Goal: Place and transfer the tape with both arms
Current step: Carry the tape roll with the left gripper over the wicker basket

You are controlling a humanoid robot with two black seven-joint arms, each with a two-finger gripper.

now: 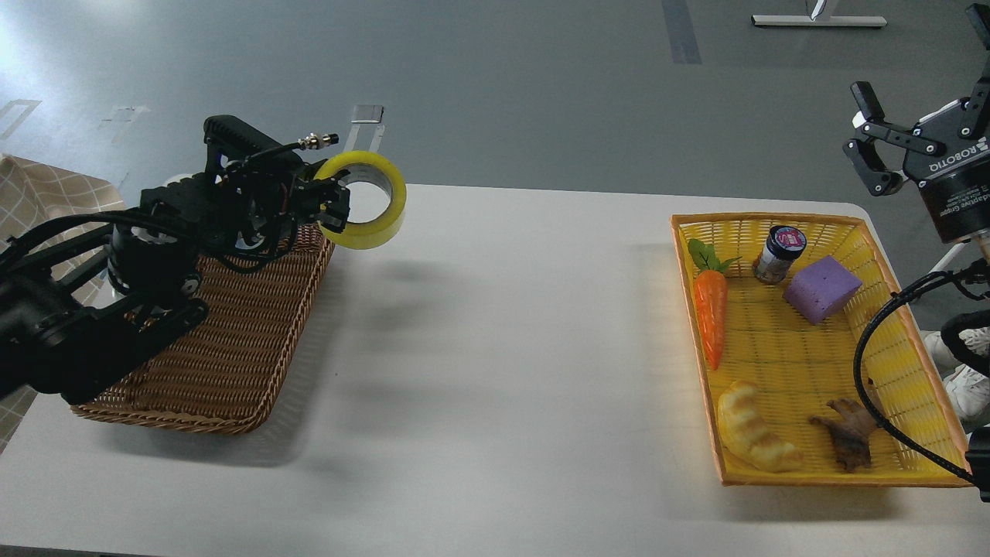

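The tape (370,203) is a yellow roll with a grey-white core, held in the air just past the right edge of the brown wicker basket (232,340). My left gripper (331,203) is shut on the roll's left wall, one finger inside the core. My right gripper (872,141) is open and empty, raised at the far right above the back corner of the yellow basket (781,363).
The yellow basket holds a toy carrot (711,309), a small jar (779,254), a purple block (821,289), a croissant toy (754,437) and a brown figure (849,433). A black cable (874,387) hangs over its right side. White table (495,348) lies between the baskets.
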